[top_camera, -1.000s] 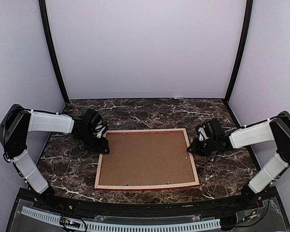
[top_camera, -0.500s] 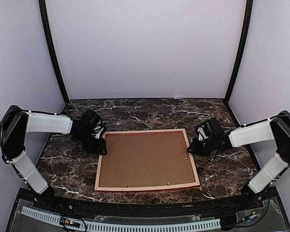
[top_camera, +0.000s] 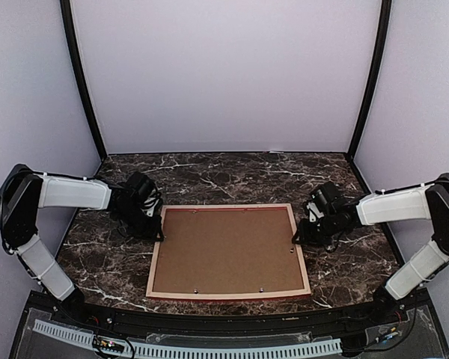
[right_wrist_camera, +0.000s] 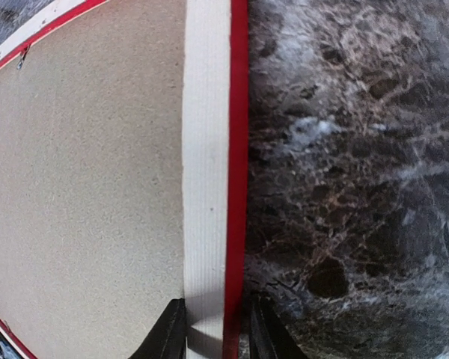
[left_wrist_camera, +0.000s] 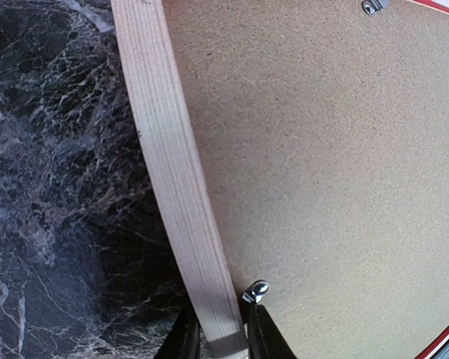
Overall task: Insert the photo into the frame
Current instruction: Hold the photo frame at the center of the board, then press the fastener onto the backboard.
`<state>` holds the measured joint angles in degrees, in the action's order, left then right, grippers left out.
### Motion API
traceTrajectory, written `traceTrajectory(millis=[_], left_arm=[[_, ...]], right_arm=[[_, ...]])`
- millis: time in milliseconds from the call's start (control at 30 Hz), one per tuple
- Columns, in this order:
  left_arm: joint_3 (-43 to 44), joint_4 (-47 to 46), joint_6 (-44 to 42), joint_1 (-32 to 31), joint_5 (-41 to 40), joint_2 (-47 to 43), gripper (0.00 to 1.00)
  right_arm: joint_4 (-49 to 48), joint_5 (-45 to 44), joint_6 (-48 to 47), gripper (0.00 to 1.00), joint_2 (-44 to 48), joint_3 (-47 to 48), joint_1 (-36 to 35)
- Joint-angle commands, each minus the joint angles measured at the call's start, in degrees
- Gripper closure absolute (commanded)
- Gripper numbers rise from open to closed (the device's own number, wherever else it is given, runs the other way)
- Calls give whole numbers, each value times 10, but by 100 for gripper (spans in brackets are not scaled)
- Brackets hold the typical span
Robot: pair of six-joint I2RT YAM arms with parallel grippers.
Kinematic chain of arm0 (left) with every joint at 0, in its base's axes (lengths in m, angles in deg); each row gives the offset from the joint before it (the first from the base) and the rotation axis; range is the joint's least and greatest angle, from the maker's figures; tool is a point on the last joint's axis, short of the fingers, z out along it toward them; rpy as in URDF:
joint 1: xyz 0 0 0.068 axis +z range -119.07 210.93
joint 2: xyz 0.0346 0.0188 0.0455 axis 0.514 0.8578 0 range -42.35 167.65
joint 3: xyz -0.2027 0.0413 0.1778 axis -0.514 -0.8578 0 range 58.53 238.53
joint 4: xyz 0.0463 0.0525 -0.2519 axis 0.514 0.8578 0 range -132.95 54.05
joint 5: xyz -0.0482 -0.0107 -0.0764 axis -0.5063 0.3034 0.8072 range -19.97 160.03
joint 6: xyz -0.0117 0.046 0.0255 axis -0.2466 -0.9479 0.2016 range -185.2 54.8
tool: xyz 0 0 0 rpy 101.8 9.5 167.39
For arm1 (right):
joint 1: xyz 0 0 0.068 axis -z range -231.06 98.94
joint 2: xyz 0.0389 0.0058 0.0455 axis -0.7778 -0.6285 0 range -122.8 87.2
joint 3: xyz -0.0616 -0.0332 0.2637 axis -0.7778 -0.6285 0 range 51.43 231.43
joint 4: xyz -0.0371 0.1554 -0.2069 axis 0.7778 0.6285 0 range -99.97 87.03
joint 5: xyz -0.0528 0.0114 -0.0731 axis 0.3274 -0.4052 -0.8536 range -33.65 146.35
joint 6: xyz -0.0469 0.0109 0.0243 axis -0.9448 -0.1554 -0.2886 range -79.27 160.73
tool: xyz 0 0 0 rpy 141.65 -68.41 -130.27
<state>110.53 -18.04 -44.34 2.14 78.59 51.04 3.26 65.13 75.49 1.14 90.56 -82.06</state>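
The frame (top_camera: 228, 293) lies face down on the desk (top_camera: 209, 176). The left hand (left_wrist_camera: 221, 333) clasps its left rail; the right hand (right_wrist_camera: 209, 325) straddles the right rail, grip unclear.

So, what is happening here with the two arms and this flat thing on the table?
Two robot arms are handling the frame. It lies face down on the marble table, pale wood side up, with the brown backing board in it. The left claw straddles the left rail and the right claw straddles the right rail. Whether they pinch it, I cannot tell. I cannot see the photo.
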Motion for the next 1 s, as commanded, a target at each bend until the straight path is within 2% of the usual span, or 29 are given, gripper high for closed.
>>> traceTrajectory(millis=[0, 233, 500, 600, 767, 967], left_arm=[[-22, -1, 29, -3, 8, -17, 81], [-26, -11, 41, -3, 9, -21, 83], [-26, -15, 42, -3, 11, -18, 83], [-26, -15, 42, -3, 10, -17, 83], [-25, -15, 40, -3, 11, -14, 84], [-24, -15, 37, -3, 11, -12, 84]], right_arm=[[63, 4, 2, 65, 19, 9, -6], [58, 16, 10, 52, 33, 4, -21], [55, 4, 20, 50, 19, 3, -55], [64, -7, 17, 56, 13, 2, -58], [79, -18, 3, 77, 10, 6, -58], [93, -22, -24, 92, 0, 18, -58]])
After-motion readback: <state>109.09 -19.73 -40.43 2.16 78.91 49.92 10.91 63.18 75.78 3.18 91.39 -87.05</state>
